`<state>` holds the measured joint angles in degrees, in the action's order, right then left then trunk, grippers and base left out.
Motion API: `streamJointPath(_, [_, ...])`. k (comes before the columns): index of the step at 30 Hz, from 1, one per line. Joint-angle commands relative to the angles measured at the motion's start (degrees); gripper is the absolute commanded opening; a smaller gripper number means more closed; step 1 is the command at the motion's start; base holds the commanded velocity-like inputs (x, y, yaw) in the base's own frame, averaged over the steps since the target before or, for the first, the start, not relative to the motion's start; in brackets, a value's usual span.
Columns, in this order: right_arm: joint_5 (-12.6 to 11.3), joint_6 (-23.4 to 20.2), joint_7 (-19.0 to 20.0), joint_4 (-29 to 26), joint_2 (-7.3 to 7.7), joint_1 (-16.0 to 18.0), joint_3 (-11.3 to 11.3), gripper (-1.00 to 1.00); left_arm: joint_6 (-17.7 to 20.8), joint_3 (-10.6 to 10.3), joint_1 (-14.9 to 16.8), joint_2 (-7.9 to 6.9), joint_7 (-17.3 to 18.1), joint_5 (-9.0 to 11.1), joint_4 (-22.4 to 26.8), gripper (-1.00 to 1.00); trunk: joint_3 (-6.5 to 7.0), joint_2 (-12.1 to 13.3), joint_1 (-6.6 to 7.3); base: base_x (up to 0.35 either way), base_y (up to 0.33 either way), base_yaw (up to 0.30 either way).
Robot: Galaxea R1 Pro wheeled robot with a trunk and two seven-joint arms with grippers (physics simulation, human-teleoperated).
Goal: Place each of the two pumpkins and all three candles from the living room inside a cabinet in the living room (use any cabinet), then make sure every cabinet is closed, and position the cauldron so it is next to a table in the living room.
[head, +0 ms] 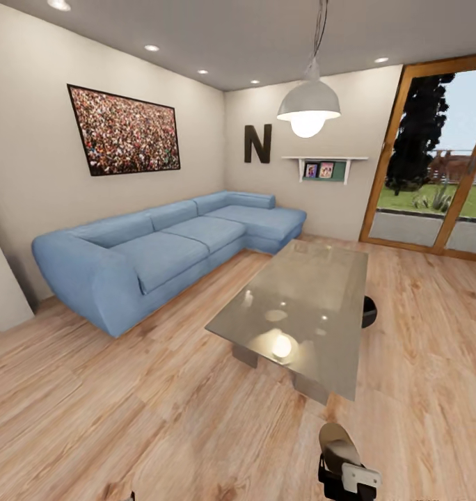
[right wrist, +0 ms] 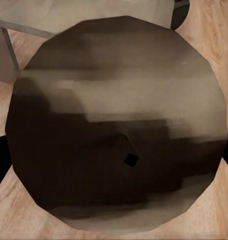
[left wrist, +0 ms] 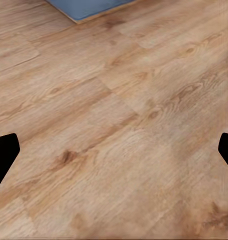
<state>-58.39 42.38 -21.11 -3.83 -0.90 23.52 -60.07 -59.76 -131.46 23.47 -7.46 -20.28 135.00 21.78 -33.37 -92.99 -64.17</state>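
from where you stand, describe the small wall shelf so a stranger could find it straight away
Start at the blue corner sofa and follow it to the far wall, where a big dark letter N hangs. Between that N and the wood-framed glass door is the white shelf. It alone holds two small framed photos in front of a green panel.

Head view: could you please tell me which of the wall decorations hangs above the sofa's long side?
The large framed crowd picture, on the left wall above the blue sofa. The letter N and the small shelf are on the far wall.
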Motion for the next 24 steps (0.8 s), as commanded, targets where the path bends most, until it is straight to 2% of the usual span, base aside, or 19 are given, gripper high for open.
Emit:
streamJointPath(1, [-0.06, 0.0, -0.42, -0.04, -0.08, 0.04, -0.66, -1.0, -0.24, -0.47, 0.0, -0.01, -0.45, 0.0, 0.16, 1.0, 0.14, 0.38, 0.23, 0.0, 0.0, -0.092])
streamJointPath(8, [-0.06, -0.25, -0.42, -0.23, -0.32, 0.04, -0.64, -1.0, -0.24, -0.47, -0.17, 0.33, -0.31, 0.0, 0.1, 1.0, 1.43, 3.19, 1.77, 0.0, 0.0, -0.02])
streamJointPath(12, [-0.06, -0.31, -0.42, -0.39, -0.38, 0.04, -0.7, -1.0, -0.24, -0.47, -0.17, 0.39, -0.2, 0.0, 0.3, 1.0, 1.43, 3.19, 1.77, 0.0, 0.0, -0.001])
streamJointPath(13, [0.0, -0.2, -0.42, -0.52, -1.13, 0.04, -0.64, -1.0, -0.24, -0.47, -0.17, 0.35, -0.2, 0.0, 0.41, 1.0, 1.43, 3.19, 1.77, 0.0, 0.0, 0.0])
streamJointPath(16, [0.02, -0.12, -0.42, -0.49, -1.45, 0.04, -0.55, -1.0, -0.24, -0.47, -0.17, 0.35, -0.2, 0.0, 0.44, 1.0, 1.43, 3.19, 1.77, 0.0, 0.0, 0.0])
streamJointPath(24, [0.03, -0.1, -0.42, -0.24, -1.56, 0.04, -0.45, -1.0, -0.24, -0.53, -0.17, 0.68, -0.12, 0.0, 0.45, 1.0, 1.8, 3.19, 1.77, -0.05, -0.279, -0.197])
